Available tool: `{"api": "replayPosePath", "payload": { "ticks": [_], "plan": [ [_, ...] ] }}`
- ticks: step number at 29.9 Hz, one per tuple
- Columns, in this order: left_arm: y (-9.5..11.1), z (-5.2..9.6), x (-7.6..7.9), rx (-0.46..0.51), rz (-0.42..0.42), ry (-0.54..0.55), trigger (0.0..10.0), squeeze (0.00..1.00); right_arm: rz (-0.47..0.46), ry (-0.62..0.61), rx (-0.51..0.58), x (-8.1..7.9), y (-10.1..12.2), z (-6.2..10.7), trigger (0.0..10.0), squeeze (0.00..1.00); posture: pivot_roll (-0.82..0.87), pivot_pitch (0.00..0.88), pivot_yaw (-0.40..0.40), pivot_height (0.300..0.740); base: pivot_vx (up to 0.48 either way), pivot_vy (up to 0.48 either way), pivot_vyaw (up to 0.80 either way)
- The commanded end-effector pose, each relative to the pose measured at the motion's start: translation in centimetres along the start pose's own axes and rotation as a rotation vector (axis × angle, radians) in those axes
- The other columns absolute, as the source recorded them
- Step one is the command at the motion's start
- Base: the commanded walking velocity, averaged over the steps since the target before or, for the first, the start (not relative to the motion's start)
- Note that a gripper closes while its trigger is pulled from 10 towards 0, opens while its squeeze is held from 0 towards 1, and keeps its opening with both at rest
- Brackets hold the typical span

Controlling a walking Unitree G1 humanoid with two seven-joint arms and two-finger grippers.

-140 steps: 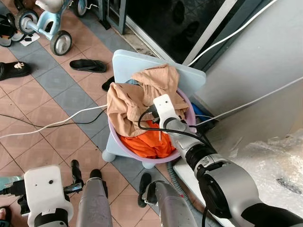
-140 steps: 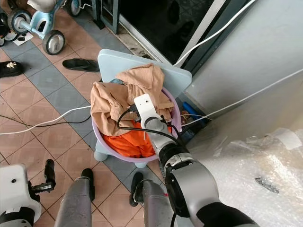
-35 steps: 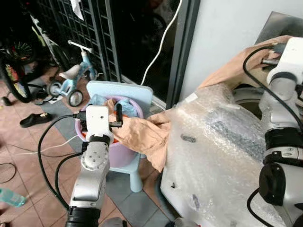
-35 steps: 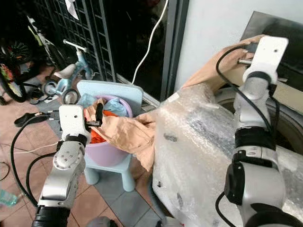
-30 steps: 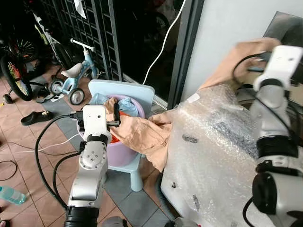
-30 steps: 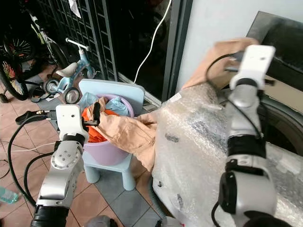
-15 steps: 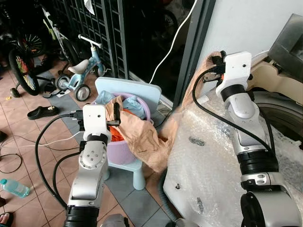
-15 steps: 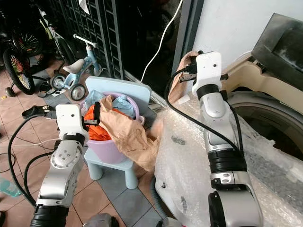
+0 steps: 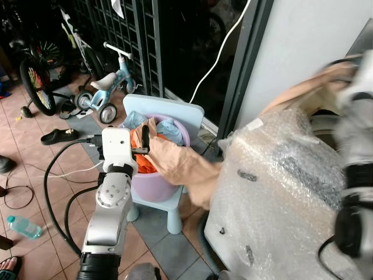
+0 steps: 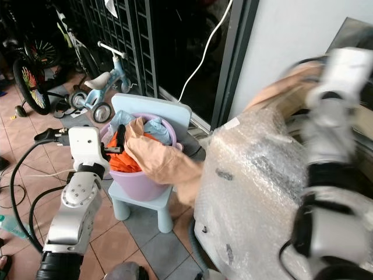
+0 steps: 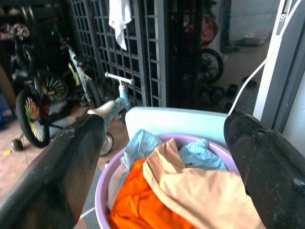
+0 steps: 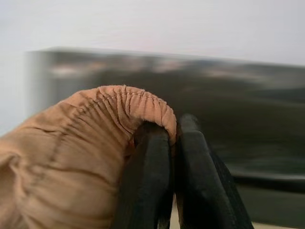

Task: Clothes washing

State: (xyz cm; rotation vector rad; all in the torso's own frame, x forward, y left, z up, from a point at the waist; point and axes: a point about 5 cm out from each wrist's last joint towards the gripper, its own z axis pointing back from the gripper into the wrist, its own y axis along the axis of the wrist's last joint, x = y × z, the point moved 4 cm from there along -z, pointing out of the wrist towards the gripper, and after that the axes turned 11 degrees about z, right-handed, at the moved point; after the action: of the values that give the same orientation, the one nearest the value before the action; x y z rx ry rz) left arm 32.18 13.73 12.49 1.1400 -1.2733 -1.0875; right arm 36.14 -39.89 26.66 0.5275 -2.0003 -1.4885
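Since half a second ago the right tool [image 10: 326, 64] has been swung from beside the door frame out over the washer [image 10: 262, 192], dragging the tan garment [image 9: 180, 166] with it.

Eye views: garment is stretched from the basin [image 9: 152, 185] on the stool [image 9: 175, 204] across the bubble-wrapped washer. Left tool [image 9: 143, 143] is held wide beside the basin.

Left wrist view: orange cloth [image 11: 138, 210] is seen in the basin.

Right wrist view: waistband is pinched tight.

Step judged: transfer to drum; next, lift the trailing end clear, then release.
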Motion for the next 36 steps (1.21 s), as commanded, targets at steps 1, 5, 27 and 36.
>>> {"api": "replayPosePath", "payload": {
  "ticks": [1,5,27,36],
  "plan": [
    [0.6,-0.1,0.4,0.018,-0.003,-0.016,10.0,0.00,-0.002,-0.087,0.001,2.4,0.6,-0.9,0.0,0.00,-0.01,0.000,0.011,0.740,0.240,-0.356,0.00],
    [0.4,-0.1,0.5,0.015,0.001,-0.020,10.0,0.00,0.046,-0.153,0.013,4.3,1.0,-1.4,0.0,0.00,-0.02,0.000,0.016,0.740,0.000,-0.363,0.00],
    [0.2,0.3,0.0,0.010,0.025,0.015,10.0,0.00,0.348,0.114,-0.194,0.3,-11.8,7.7,0.0,0.00,-0.02,0.000,-0.007,0.740,0.000,-0.084,0.00],
    [0.0,0.0,0.7,-0.007,0.048,0.002,10.0,0.00,0.333,0.269,-0.234,-3.9,-13.3,12.4,0.0,0.00,-0.03,0.000,-0.006,0.740,0.000,0.000,0.00]
  ]
}}
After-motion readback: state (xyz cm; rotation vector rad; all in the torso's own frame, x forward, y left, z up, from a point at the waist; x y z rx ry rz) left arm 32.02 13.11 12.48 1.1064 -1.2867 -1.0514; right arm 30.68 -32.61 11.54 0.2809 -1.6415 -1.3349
